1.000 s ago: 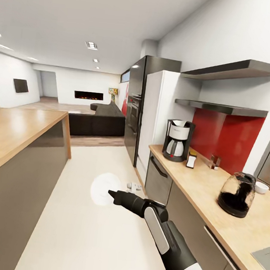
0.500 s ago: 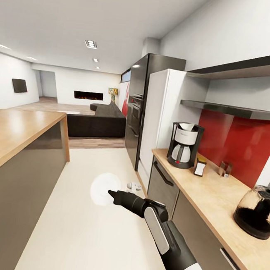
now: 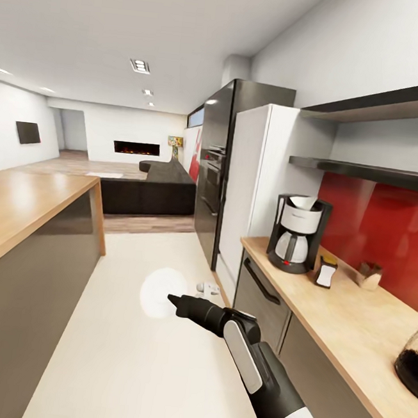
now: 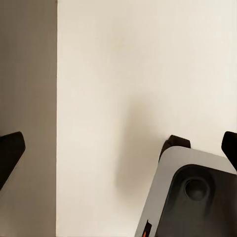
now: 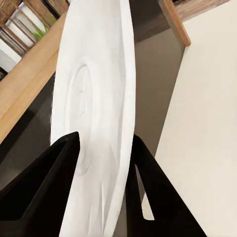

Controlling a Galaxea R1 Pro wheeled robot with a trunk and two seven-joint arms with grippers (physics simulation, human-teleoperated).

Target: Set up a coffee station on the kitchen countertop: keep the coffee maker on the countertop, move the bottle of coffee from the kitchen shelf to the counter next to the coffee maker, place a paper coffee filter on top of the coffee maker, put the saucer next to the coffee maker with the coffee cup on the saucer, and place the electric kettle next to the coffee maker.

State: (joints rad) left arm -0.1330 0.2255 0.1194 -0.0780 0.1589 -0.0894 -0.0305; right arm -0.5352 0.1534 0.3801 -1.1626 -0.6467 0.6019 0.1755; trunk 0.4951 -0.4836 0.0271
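The floor (image 3: pixel 123 354) is a smooth, matte cream surface running between two units. On one side stands an island (image 3: pixel 21 215) with a pale wood-grain top and flat grey side panels. On the other runs the desk (image 3: pixel 351 327), of the same light wood, above grey cabinet fronts with dark bar handles. Behind the desk is a glossy red backsplash (image 3: pixel 386 234), with two thin dark shelves (image 3: pixel 373 175) mounted above it. A tall white refrigerator (image 3: pixel 256 188) and a dark oven column (image 3: pixel 213 171) stand at the desk's far end.

The coffee maker (image 3: pixel 298 233) sits on the desk next to the refrigerator: black housing, white upper body, a glass and steel carafe in its base, and a white paper filter visible at its top. Just beside it stands a small bottle (image 3: pixel 325 272) with a white label and a yellow-and-dark top. A dark rounded glass vessel (image 3: pixel 412 365) is cut off at the frame edge, nearer the robot.

The saucer (image 3: pixel 161 292) is a plain white disc, held on edge above the floor, well apart from the desk. In the right wrist view the saucer (image 5: pixel 98 113) shows a shallow circular recess at its centre and a thin rim. The right hand (image 3: pixel 175 300) is clamped on the saucer's rim, one black finger (image 5: pixel 44 187) on each face.

The left hand (image 4: pixel 118 148) is spread wide over the floor, its dark fingertips (image 4: pixel 10 153) well apart, grasping nothing.
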